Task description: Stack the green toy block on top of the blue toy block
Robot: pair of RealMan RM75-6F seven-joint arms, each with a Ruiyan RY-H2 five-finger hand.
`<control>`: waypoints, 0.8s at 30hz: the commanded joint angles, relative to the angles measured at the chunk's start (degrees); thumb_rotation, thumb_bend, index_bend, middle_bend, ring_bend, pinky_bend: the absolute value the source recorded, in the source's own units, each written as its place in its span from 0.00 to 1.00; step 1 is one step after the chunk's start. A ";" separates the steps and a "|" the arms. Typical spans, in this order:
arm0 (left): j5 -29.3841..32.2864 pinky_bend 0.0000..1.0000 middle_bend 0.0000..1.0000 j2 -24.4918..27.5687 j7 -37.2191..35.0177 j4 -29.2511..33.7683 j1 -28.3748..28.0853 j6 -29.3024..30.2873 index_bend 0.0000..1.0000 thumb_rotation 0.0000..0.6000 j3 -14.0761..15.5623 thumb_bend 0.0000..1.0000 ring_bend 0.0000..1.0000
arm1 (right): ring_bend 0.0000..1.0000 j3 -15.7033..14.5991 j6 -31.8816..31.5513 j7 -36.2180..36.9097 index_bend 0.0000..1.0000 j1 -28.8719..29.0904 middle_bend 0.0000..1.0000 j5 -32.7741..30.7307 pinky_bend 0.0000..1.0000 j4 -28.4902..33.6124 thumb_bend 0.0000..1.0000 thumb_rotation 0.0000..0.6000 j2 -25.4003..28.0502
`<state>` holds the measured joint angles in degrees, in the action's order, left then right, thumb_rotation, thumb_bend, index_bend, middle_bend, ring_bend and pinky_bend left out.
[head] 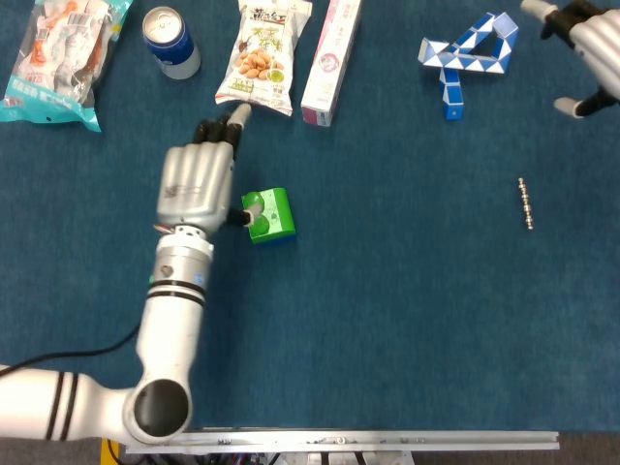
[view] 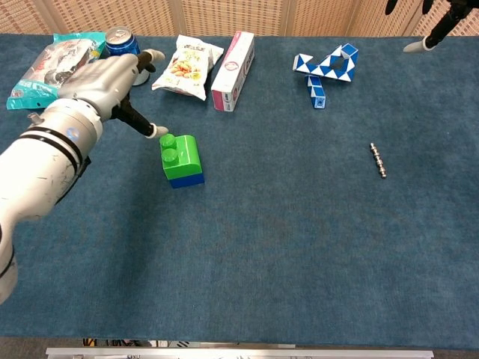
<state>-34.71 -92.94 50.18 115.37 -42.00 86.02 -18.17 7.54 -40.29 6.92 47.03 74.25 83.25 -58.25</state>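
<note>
Two blocks sit in one little pile now: the green block (view: 179,155) is on top of the blue block (view: 187,180), just beside my left hand (head: 199,184). The pile looks straight and square to me, with the green one's bumps facing up. I think the stacking is done. What is left, I think, is only to lift my hand away without bumping the pile.

My left hand holds nothing. Its fingers are apart and stretched out, and the thumb tip is right next to the green block. I cannot tell if it touches the block.

My right hand (head: 586,39) is far away, at the other end of the table. Only part of it shows at the edge of both views. I see nothing in it, and it is open.

Past my left fingertips lie a bag of nuts (head: 261,53) and a long pink box (head: 329,60). Further out to the side stand a blue can (head: 171,41) and a shiny snack bag (head: 60,56). Near my right hand is a blue and white twisty toy (head: 465,58), and closer to me a small metal chain (head: 525,203). Nothing stands between my left hand and the pile.
</note>
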 commanded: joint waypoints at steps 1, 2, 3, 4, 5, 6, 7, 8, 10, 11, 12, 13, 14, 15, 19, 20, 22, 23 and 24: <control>-2.99 0.40 0.17 4.30 -3.71 -0.97 1.87 -2.85 0.09 1.00 1.30 0.15 0.13 | 0.18 -0.07 -1.31 -0.42 0.00 -1.21 0.32 -0.21 0.37 0.77 0.16 1.00 1.11; -4.20 0.39 0.18 5.63 -5.08 -1.68 2.38 -3.61 0.10 1.00 1.55 0.15 0.13 | 0.18 -0.14 -2.01 -0.76 0.00 -1.78 0.32 -0.30 0.37 1.11 0.16 1.00 1.53; -5.54 0.39 0.18 6.60 -6.27 -2.37 2.74 -4.42 0.11 1.00 1.95 0.15 0.13 | 0.18 -0.21 -2.56 -1.10 0.00 -2.25 0.32 -0.45 0.37 1.32 0.16 1.00 1.79; -6.90 0.39 0.18 7.56 -7.60 -2.98 3.11 -5.47 0.12 1.00 2.48 0.15 0.13 | 0.18 -0.31 -3.08 -1.48 0.00 -2.73 0.32 -0.61 0.37 1.54 0.16 1.00 2.05; -8.62 0.39 0.19 8.86 -9.24 -4.10 3.74 -6.31 0.13 1.00 3.10 0.15 0.13 | 0.18 -0.48 -3.85 -1.99 0.00 -3.45 0.32 -0.85 0.37 1.84 0.16 1.00 2.37; -10.34 0.39 0.20 9.69 -10.62 -5.12 4.18 -6.91 0.15 1.00 3.65 0.15 0.14 | 0.18 -0.60 -4.56 -2.40 0.00 -4.08 0.32 -1.09 0.37 2.08 0.16 1.00 2.61; -12.72 0.39 0.21 10.82 -12.83 -6.65 4.81 -8.01 0.17 1.00 4.48 0.15 0.14 | 0.18 -0.77 -5.74 -3.07 0.00 -5.07 0.32 -1.56 0.37 2.40 0.16 1.00 2.88; -14.19 0.38 0.21 11.54 -14.51 -7.82 5.39 -8.49 0.19 1.00 4.98 0.15 0.15 | 0.18 -0.90 -6.81 -3.67 0.00 -5.90 0.32 -1.94 0.37 2.63 0.16 1.00 3.04; -17.69 0.38 0.23 12.77 -18.67 -10.80 6.76 -8.97 0.22 1.00 5.88 0.15 0.17 | 0.18 -1.24 -9.56 -5.18 0.00 -8.00 0.32 -2.79 0.37 3.26 0.16 1.00 3.34; -19.20 0.38 0.24 13.26 -20.49 -12.09 7.36 -9.04 0.23 1.00 6.20 0.15 0.18 | 0.18 -1.44 -10.82 -5.82 0.00 -8.92 0.32 -2.91 0.37 3.58 0.17 1.00 3.45; -20.64 0.38 0.25 13.64 -22.23 -13.39 7.99 -8.86 0.24 1.00 6.49 0.15 0.18 | 0.18 -1.67 -12.00 -6.47 0.00 -9.80 0.32 -2.96 0.37 3.87 0.17 1.00 3.56; -22.70 0.38 0.26 14.14 -24.59 -15.00 8.82 -8.63 0.26 1.00 6.96 0.15 0.19 | 0.18 -2.02 -13.39 -7.35 0.00 -10.96 0.32 -3.09 0.37 4.25 0.18 1.00 3.72; -24.24 0.38 0.26 14.53 -26.31 -16.15 9.42 -8.38 0.26 1.00 7.29 0.15 0.19 | 0.18 -2.28 -14.40 -7.97 0.00 -11.82 0.32 -3.19 0.37 4.52 0.18 1.00 3.84; -25.62 0.38 0.27 14.90 -27.88 -17.23 10.04 -8.04 0.27 1.00 7.60 0.15 0.20 | 0.18 -2.52 -15.48 -8.54 0.01 -12.71 0.32 -3.27 0.37 4.79 0.18 1.00 3.94; -30.65 0.38 0.28 17.04 -33.29 -20.55 12.60 -6.74 0.28 1.00 9.15 0.15 0.20 | 0.18 -3.52 -21.35 -10.10 0.03 -17.04 0.33 -2.67 0.37 5.27 0.19 1.00 3.59; -31.97 0.38 0.28 17.77 -34.76 -21.03 13.43 -6.23 0.29 1.00 9.61 0.15 0.20 | 0.18 -3.91 -23.39 -10.27 0.04 -18.53 0.34 -2.17 0.37 5.04 0.19 1.00 3.19; -33.58 0.38 0.28 18.75 -36.69 -21.60 14.79 -5.13 0.29 1.00 10.16 0.15 0.20 | 0.18 -4.56 -26.30 -10.42 0.06 -20.81 0.34 -1.45 0.37 4.59 0.19 1.00 2.52; -34.67 0.38 0.28 19.36 -37.66 -21.78 15.68 -4.35 0.29 1.00 10.58 0.15 0.20 | 0.19 -4.98 -28.12 -10.26 0.06 -22.30 0.34 -0.95 0.37 4.37 0.19 1.00 2.18; -35.51 0.38 0.28 19.94 -38.17 -21.80 16.30 -3.99 0.30 1.00 11.08 0.15 0.20 | 0.19 -5.25 -29.55 -10.03 0.06 -23.42 0.35 -0.52 0.37 4.17 0.19 1.00 1.92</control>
<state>-68.55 -74.37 13.46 94.25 -27.15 80.88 -8.22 3.41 -66.51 -2.86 26.61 72.56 87.82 -55.46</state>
